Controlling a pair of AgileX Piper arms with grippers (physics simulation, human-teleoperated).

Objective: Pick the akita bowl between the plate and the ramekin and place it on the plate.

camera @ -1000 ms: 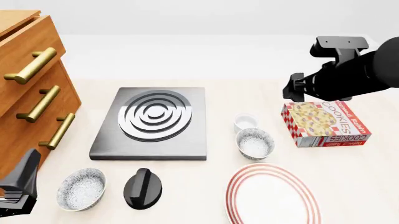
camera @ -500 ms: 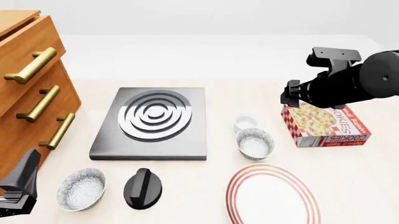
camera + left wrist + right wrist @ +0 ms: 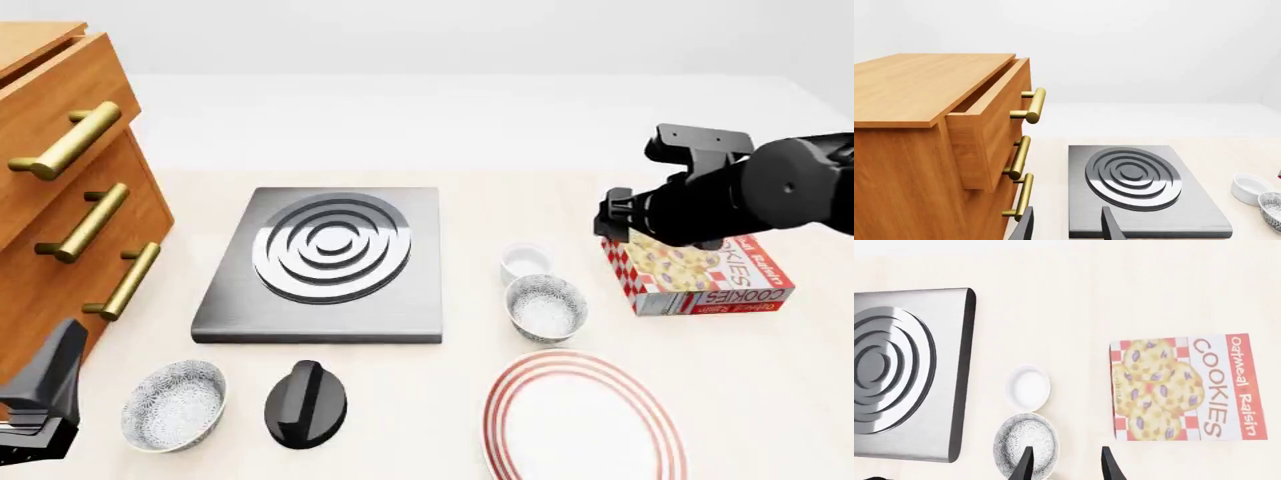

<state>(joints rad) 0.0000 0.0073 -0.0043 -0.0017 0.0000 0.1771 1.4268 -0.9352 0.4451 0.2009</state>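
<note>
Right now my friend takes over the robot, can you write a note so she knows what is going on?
Left gripper: open, holding nothing, parked low by the drawers.
Right gripper: open, holding nothing, up in the air near the cookie box.
The bowl sits on the table between the little white cup and the plate.
Done: nothing picked up.
Left: grab the bowl and set it on the plate.

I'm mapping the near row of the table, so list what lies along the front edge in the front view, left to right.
Left claw → speckled bowl → black knob → plate.
</note>
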